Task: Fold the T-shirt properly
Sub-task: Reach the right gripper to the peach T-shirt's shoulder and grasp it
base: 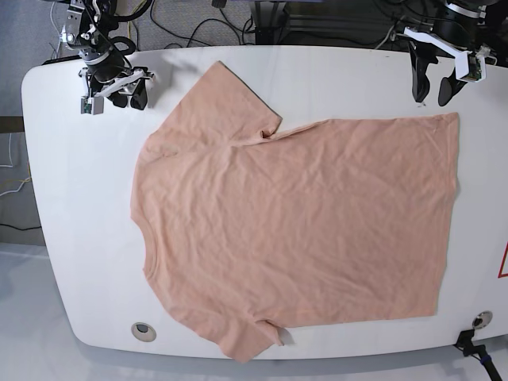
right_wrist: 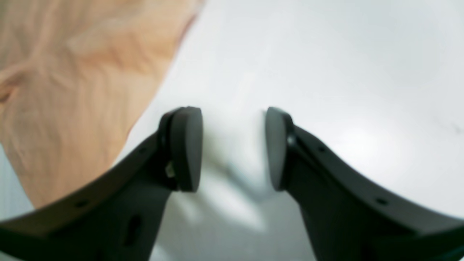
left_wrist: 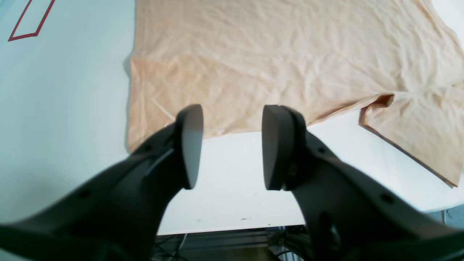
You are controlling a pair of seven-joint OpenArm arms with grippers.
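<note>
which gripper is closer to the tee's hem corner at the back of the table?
Left. The left gripper hovers open just beyond the T-shirt hem corner. The right gripper is open beside the sleeve, at the opposite end.

We see a white table (base: 87, 238) with rounded corners, lit brightly and evenly, its surface glossy enough to glare in the right wrist view. Red tape (left_wrist: 30, 20) marks an outline on it near one edge. Two round fittings (base: 143, 330) sit in its near corners. Beyond the far edge black cables (base: 190, 28) trail across a grey floor (base: 24, 32)
</note>
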